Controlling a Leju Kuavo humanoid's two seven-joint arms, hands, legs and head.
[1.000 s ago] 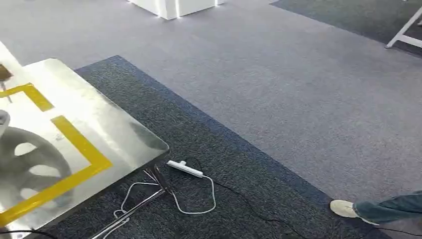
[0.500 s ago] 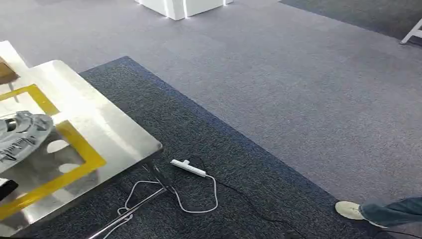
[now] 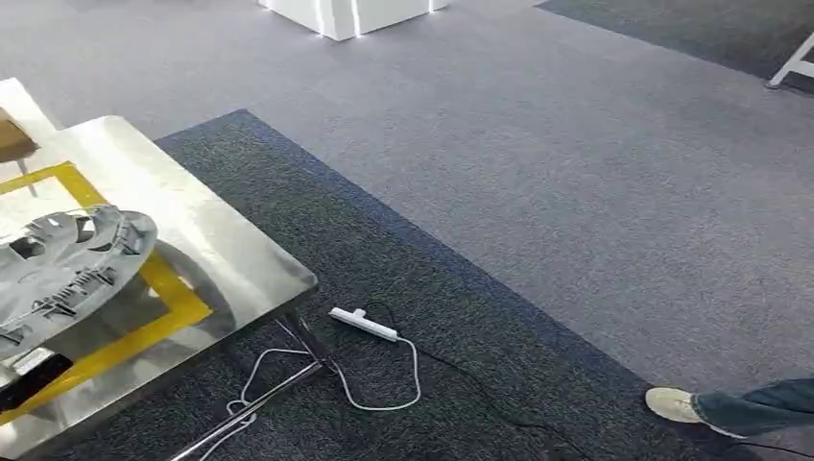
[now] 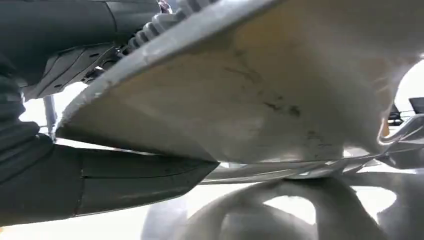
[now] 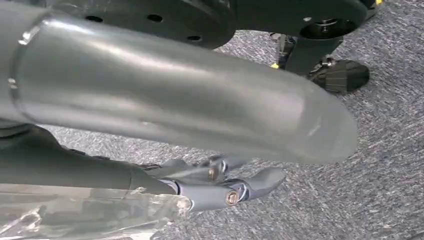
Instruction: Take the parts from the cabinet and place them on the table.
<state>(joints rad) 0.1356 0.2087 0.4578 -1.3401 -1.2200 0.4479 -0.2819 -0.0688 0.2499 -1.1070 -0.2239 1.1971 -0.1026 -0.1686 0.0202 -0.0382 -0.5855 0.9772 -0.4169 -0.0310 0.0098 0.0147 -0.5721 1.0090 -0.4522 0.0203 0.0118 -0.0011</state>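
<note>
Change: against the head view of 0.5 s ago, the silver part (image 3: 67,264) reaches further across the table's yellow tape.
Left hand: the left hand (image 4: 100,175) lies close under the part, its dark fingers (image 4: 145,172) against the part's rim; it appears to hold it, and in the head view a dark bit of the hand (image 3: 34,376) shows below the part.
Right hand: the right hand (image 5: 220,187) hangs over carpet, fingers curled in loosely, nothing seen in them; whether closed or apart I cannot tell.
Part: a round, spoked disc, tilted, above the steel table (image 3: 230,250), over the yellow tape (image 3: 168,293).
Table: stands on a dark carpet (image 3: 432,317).
Floor: a white power strip (image 3: 361,325) with cable lies just beside the table leg.
Person: a shoe (image 3: 670,403) and trouser leg at the edge.
</note>
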